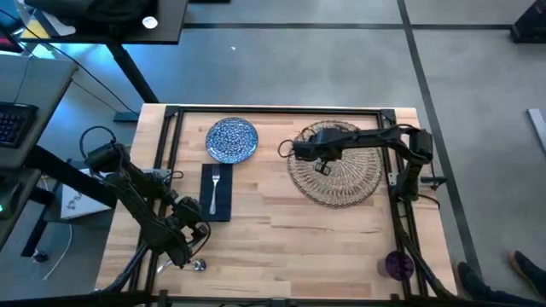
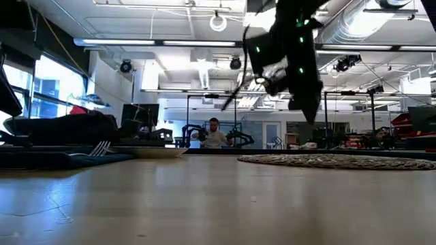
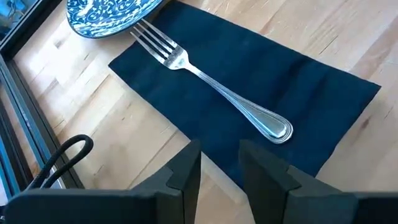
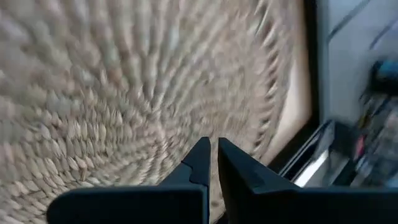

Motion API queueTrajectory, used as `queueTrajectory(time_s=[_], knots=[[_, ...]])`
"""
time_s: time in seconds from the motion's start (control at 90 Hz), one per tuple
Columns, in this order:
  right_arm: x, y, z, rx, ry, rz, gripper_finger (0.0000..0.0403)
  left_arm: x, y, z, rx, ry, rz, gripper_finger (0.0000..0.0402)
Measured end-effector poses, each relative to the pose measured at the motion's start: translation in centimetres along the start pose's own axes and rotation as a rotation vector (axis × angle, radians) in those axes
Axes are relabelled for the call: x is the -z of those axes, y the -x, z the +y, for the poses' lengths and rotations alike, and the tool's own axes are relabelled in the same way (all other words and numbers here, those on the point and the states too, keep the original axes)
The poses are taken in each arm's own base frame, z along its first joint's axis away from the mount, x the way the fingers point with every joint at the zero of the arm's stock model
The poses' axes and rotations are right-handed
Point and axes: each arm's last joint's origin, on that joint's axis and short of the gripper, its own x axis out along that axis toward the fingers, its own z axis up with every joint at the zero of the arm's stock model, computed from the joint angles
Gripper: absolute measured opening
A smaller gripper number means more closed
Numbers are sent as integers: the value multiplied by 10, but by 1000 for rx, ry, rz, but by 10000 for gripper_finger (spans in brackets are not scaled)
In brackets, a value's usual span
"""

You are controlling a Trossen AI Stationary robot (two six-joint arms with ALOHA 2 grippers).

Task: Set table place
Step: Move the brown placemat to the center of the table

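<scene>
While over placemat (image 1: 337, 166), right hand (image 1: 322, 167).

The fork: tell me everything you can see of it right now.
The fork is silver metal, four-tined, with a beaded edge along a handle that widens to a rounded end. It lies flat on the dark blue napkin, along the napkin's length, tines toward the blue patterned plate. In the left wrist view the tines reach the plate's rim; whether they touch it is unclear. No gripper holds it: the left gripper sits just short of the napkin's near edge, jaws slightly apart.
</scene>
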Motion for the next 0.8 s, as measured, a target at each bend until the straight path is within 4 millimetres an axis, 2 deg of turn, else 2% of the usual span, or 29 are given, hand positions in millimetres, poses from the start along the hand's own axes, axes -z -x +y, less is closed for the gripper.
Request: queueTrajectory(time_s=[0.111,0.256,0.389,0.533,0.8], knots=[[10,-20,8,20,-52,25,0,0,0,0,2,4,-12,90],[22,-45,22,-46,-48,49,0,-4,0,-1,25,11,-146,90],[28,-54,33,-113,-105,40,0,-4,0,-3,46,26,-159,90],[31,-46,50,-134,-146,-41,0,-6,0,-6,68,49,-183,90],[31,-14,88,-256,-195,-242,0,-16,-6,-18,141,182,-235,90]])
